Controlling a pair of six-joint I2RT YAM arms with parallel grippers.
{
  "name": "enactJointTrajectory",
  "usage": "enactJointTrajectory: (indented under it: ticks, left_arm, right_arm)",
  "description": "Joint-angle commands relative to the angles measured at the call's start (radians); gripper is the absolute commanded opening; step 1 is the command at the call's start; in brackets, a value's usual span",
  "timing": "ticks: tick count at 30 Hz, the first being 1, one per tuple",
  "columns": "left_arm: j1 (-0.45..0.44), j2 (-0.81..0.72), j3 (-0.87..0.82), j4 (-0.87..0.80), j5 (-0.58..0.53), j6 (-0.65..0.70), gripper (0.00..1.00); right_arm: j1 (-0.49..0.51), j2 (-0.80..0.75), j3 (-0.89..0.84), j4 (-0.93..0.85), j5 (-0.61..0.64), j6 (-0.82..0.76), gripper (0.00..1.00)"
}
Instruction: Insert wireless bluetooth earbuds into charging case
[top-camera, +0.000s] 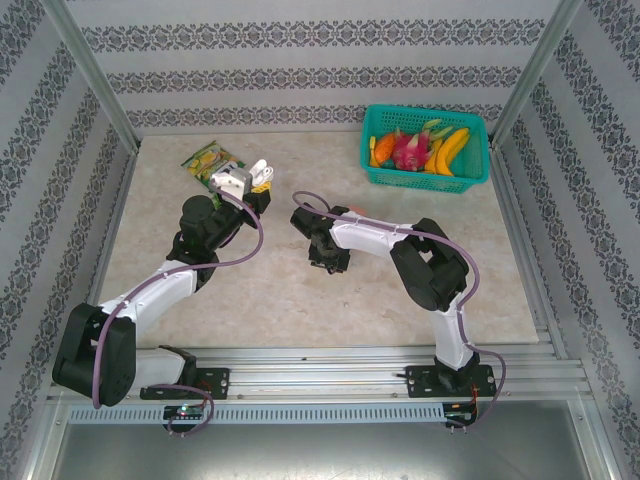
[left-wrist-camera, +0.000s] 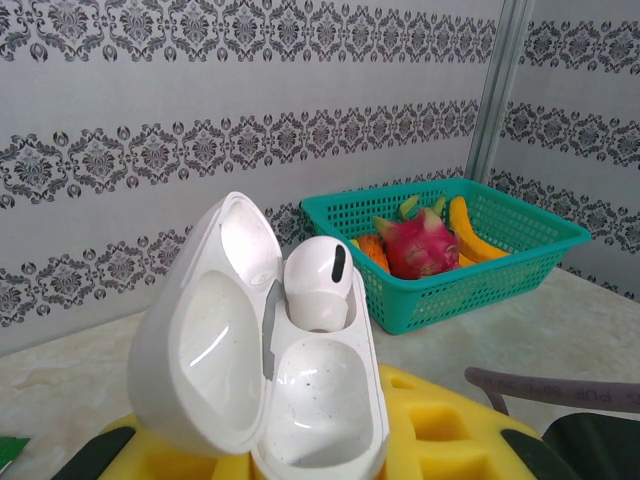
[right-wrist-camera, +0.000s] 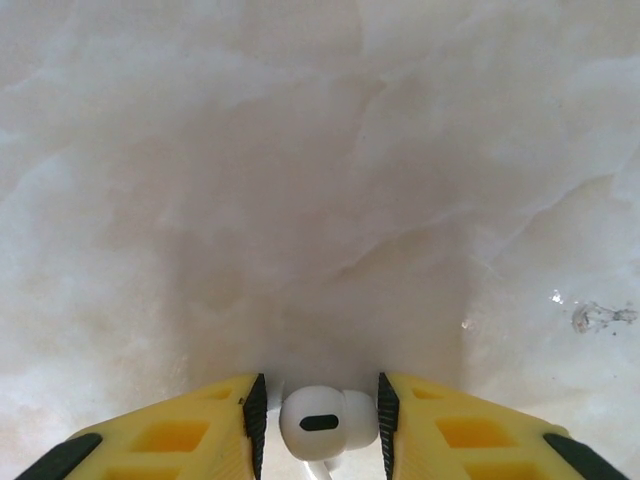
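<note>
Glossy white plastic charging case (left-wrist-camera: 300, 400); smooth white plastic earbud (right-wrist-camera: 322, 420); teal plastic mesh basket (left-wrist-camera: 480, 285); pale tabletop (right-wrist-camera: 300, 200), seemingly polished stone.

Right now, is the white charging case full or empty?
Half full: case lid open, one white earbud seated in the upper socket, lower socket bare.

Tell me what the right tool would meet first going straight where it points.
Probably the marble tabletop: the right tool, closing on a white earbud, points at it with nothing between, though depth is unclear.
</note>
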Motion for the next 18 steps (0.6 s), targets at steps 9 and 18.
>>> enactJointTrajectory:
  ticks: [9, 18]
  left_arm:
    - [0.016, -0.015, -0.001, 0.057, 0.011, -0.013, 0.00]
    - [0.016, -0.019, -0.001, 0.045, 0.013, -0.013, 0.00]
  right_arm:
    - [0.010, 0.006, 0.006, -0.021, -0.015, 0.028, 0.32]
    - [0.009, -0.033, -0.013, -0.004, 0.024, 0.011, 0.27]
